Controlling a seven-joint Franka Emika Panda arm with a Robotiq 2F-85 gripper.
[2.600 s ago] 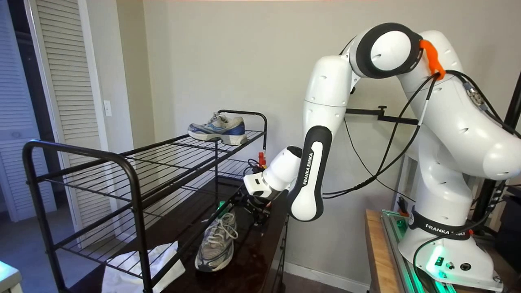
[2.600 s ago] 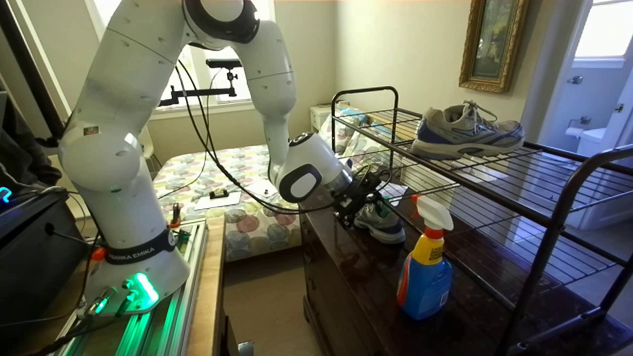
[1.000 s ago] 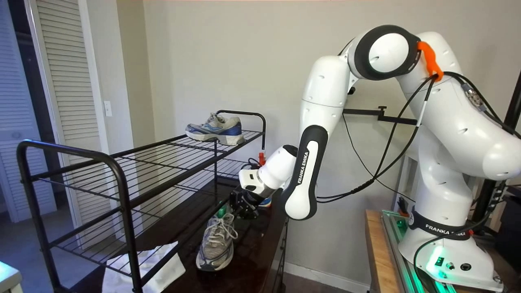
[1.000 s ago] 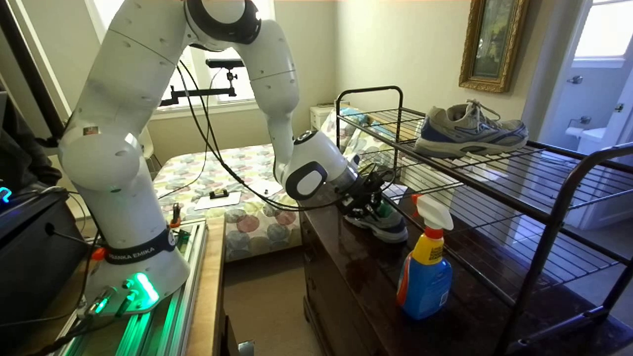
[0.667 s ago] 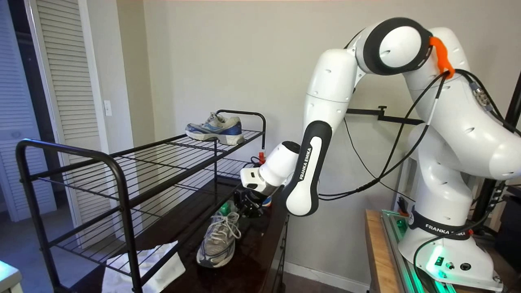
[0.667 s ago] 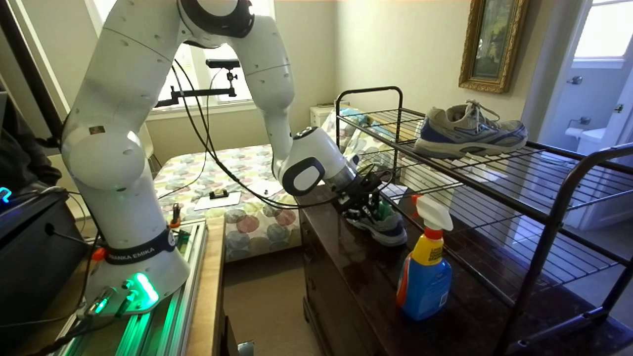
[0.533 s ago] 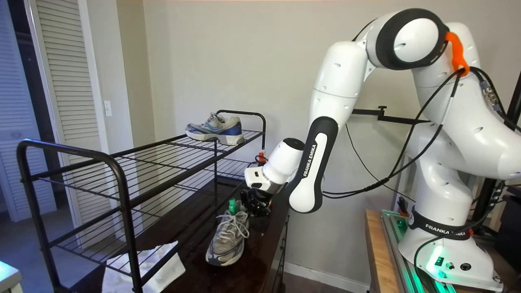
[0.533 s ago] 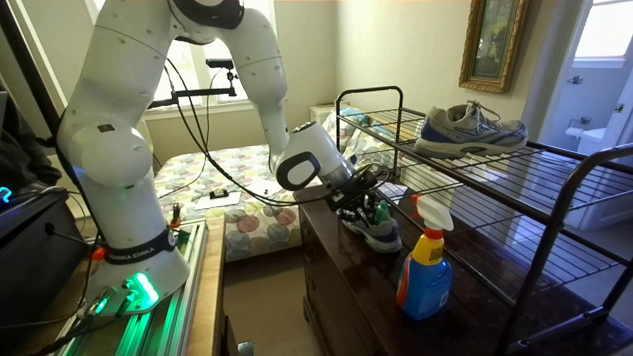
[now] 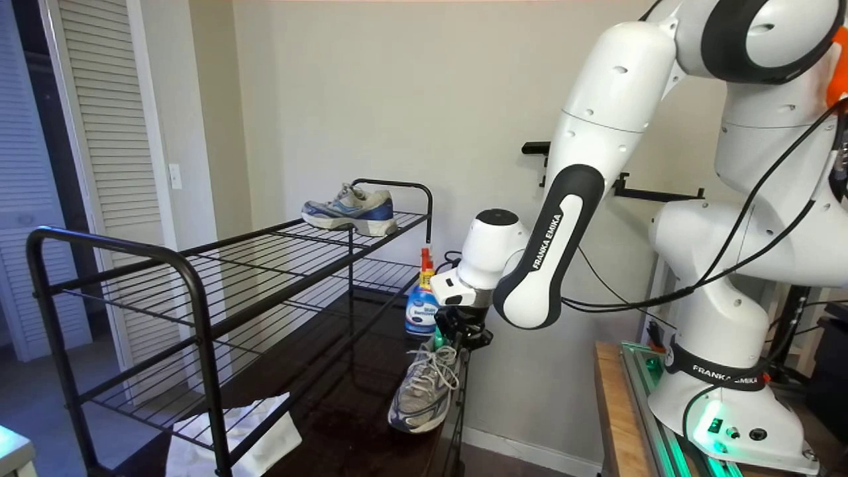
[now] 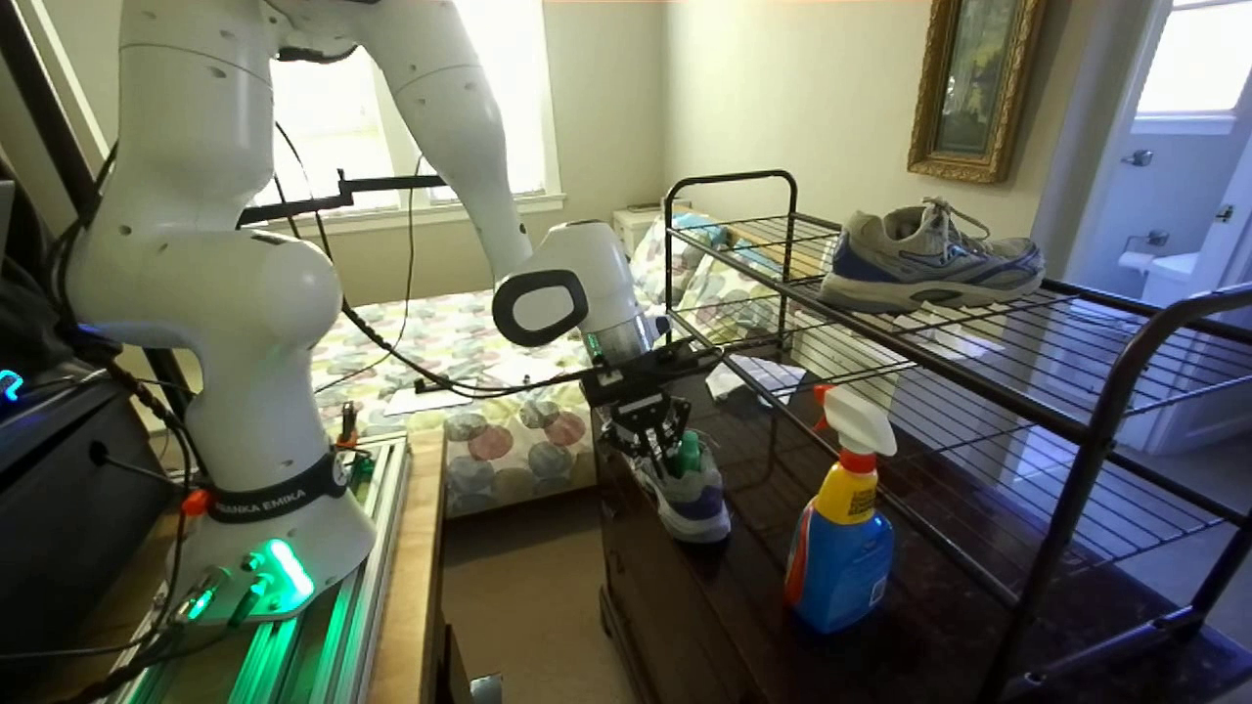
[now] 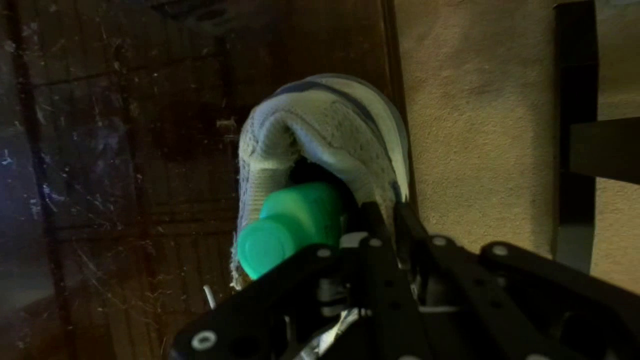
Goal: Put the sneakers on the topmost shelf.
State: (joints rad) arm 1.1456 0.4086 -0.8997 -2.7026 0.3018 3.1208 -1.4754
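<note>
Pale wall (image 9: pixel 464 99) behind and a patterned bed (image 10: pixel 489 450) beyond the hand (image 11: pixel 387 215) form the background; a dark wooden dresser (image 9: pixel 344 411), with a black metal rack (image 9: pixel 212 384) standing on it, occupies the foreground. Condition of the hand: clamped, with the collar of a grey-and-white sneaker (image 9: pixel 421 391) pinched between its fingers (image 11: pixel 411 227), one inside the shoe's mouth and one outside. Directly below the hand, this sneaker is at the dresser's long edge, beside the rack and lower than the topmost shelf (image 9: pixel 285 291); whether its sole touches the wood cannot be told. From the shoe's mouth, just beside the fingers, projects a green bottle (image 11: pixel 295 220) (contact with the inner finger could not be determined). Above the hand's level and well apart from it, the second sneaker (image 10: pixel 929 264) rests upright on the topmost shelf. Near the hand, beside the rack, a blue spray bottle (image 10: pixel 843 557) stands upright on the dresser. Farther from the hand, partly beneath the rack's rods, lies a white sheet (image 9: pixel 275 430).
</note>
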